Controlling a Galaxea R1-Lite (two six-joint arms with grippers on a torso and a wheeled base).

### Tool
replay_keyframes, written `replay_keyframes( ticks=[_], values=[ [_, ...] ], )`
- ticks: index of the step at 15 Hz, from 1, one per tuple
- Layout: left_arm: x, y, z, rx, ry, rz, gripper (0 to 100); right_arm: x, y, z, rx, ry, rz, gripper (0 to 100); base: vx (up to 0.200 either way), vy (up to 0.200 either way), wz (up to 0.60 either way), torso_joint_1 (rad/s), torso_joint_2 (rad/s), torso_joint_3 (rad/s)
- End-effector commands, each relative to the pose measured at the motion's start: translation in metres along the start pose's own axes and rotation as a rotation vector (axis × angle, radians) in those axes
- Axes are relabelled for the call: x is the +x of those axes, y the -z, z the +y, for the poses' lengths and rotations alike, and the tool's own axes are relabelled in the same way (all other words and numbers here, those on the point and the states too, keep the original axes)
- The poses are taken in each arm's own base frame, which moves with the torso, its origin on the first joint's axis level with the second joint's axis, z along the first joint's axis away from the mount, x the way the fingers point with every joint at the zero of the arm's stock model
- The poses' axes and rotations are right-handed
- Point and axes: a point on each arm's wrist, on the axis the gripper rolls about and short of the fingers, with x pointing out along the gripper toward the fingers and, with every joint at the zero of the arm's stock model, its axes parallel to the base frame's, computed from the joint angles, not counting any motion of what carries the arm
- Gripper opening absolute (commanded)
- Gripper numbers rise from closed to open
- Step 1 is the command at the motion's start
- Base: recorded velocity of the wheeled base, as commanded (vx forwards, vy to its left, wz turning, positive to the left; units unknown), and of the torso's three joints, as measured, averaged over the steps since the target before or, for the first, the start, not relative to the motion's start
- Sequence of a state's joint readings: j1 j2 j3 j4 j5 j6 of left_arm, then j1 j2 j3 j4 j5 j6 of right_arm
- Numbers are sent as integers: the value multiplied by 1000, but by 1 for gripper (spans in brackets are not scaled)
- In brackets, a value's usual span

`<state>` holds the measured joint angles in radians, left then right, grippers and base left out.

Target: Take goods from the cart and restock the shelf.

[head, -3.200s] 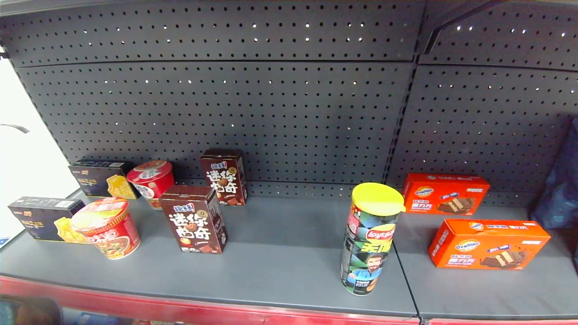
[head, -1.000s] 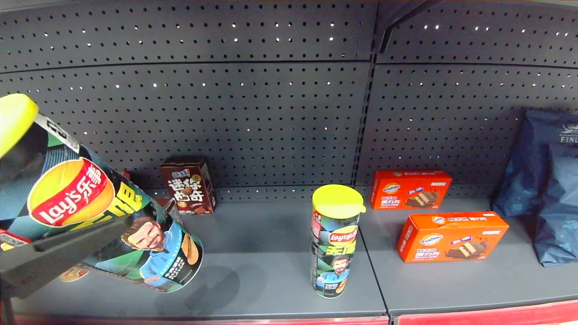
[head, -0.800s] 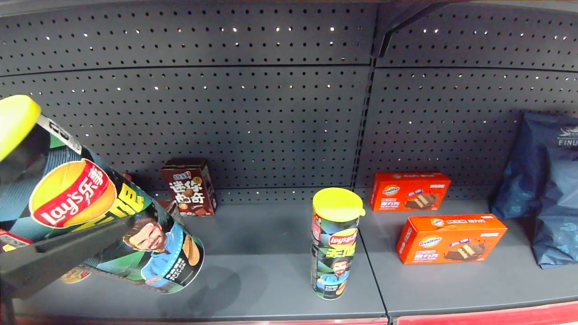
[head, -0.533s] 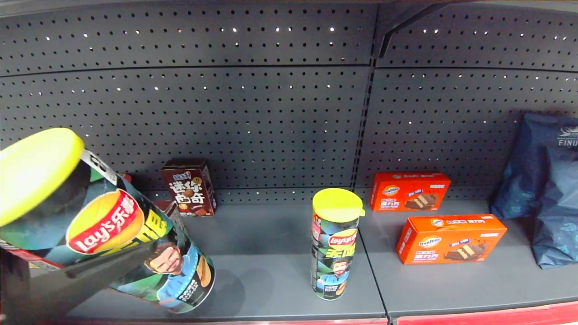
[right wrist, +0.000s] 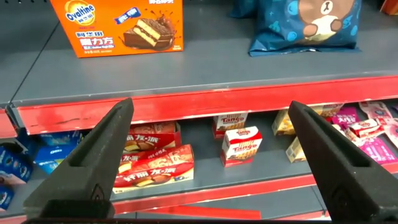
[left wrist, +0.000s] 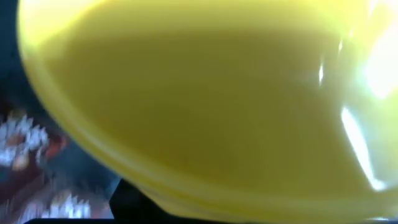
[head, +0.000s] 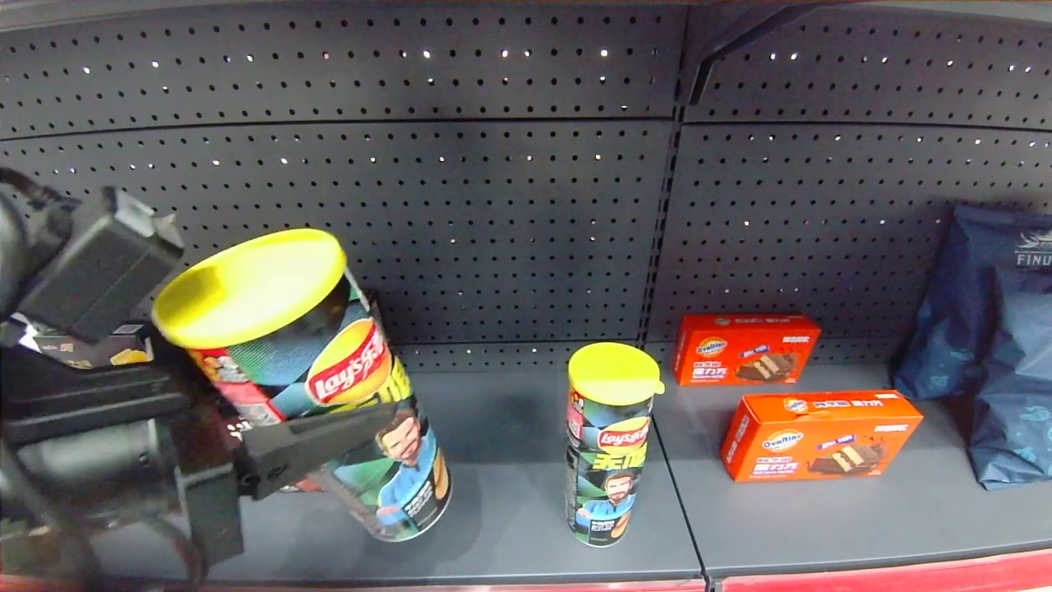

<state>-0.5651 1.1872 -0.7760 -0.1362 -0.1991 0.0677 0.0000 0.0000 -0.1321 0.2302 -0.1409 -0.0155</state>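
Chip canister (head: 312, 362) is gripped by the left gripper (head: 353, 427). One dark finger (head: 320, 448) is laid across the front of the printed tube roughly halfway down, and the other is hidden behind it. The jaws are drawn in only as far as the tube's own width allows. The canister is held tilted, with its yellow lid (head: 251, 284) leaned over toward the robot's left and its bottom end low over the left part of the shelf (head: 509, 518). Whether the bottom is actually resting on the deck can't be told, though a shadow is cast right under it. In the left wrist view the same lid (left wrist: 205, 106) is seen from very close up.

The right gripper (right wrist: 210, 109) is spread wide and nothing is held between its fingers. Past it, the shelf's red front edge (right wrist: 249, 93) is seen. An orange cake box (right wrist: 118, 25) and a blue bear-print bag (right wrist: 305, 25) are set on the deck above it, and small snack boxes (right wrist: 241, 144) are stocked on the lower shelf.

Moving outward in the head view, a second chip canister (head: 610, 444) is stood upright to the right of the held one. It is clearly apart from it, just beside the seam between the two deck panels. Further right, two orange cake boxes are laid flat, one at the back (head: 744, 348) and one nearer the front (head: 818, 434), not touching. Dark blue bags (head: 998, 345) are propped at the far right against the perforated back panel (head: 493, 230). A dark box (head: 90, 349) is partly hidden behind the left arm.
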Motion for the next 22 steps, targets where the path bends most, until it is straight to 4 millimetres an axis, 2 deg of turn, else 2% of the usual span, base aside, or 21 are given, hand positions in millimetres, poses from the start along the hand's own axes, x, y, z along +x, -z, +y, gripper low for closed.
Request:
replay_keyframes(
  ticks=[1, 2, 3, 4, 6, 8, 9, 11, 17, 20, 22],
  values=[
    [60, -8, 24, -11, -5, -6, 0, 0, 0, 0, 0, 0, 3, 100, 0, 0, 0, 0, 0, 0],
    [75, -10, 33, -9, -7, -36, 0, 0, 0, 0, 0, 0, 3, 100, 0, 0, 0, 0, 0, 0],
    [99, -12, 49, -11, 40, -66, 0, 0, 0, 0, 0, 0, 3, 100, 0, 0, 0, 0, 0, 0],
    [104, -11, 54, -11, 66, -68, 0, 0, 0, 0, 0, 0, 3, 100, 0, 0, 0, 0, 0, 0],
    [130, -6, 70, 21, 123, -65, 0, 0, 0, 0, 0, 3, 2, 100, 0, 0, 0, 0, 0, 0],
    [144, -4, 86, 60, 155, -86, 0, 0, 0, 0, -2, 5, 2, 100, 0, 0, 0, 0, 0, 0],
    [144, -4, 86, 60, 155, -86, 0, 0, 0, 0, -2, 5, 2, 100, 0, 0, 0, 0, 0, 0],
    [162, -4, 97, 84, 232, -107, 0, 0, 0, 0, -5, 5, 2, 100, 0, 0, 0, 0, 0, 0],
    [203, -8, 115, 75, 265, -93, 0, 0, 0, 0, -6, 6, -3, 100, 0, 0, 0, 0, 0, 0],
    [209, -18, 118, 66, 273, -49, 0, 2, 0, 0, -6, 7, -18, 100, 0, 0, 0, 0, 0, 0],
    [210, -7, 118, 117, 290, 29, 0, 2, 0, 0, -6, 5, -18, 100, 0, 0, 0, 0, 0, 0]
  ],
)
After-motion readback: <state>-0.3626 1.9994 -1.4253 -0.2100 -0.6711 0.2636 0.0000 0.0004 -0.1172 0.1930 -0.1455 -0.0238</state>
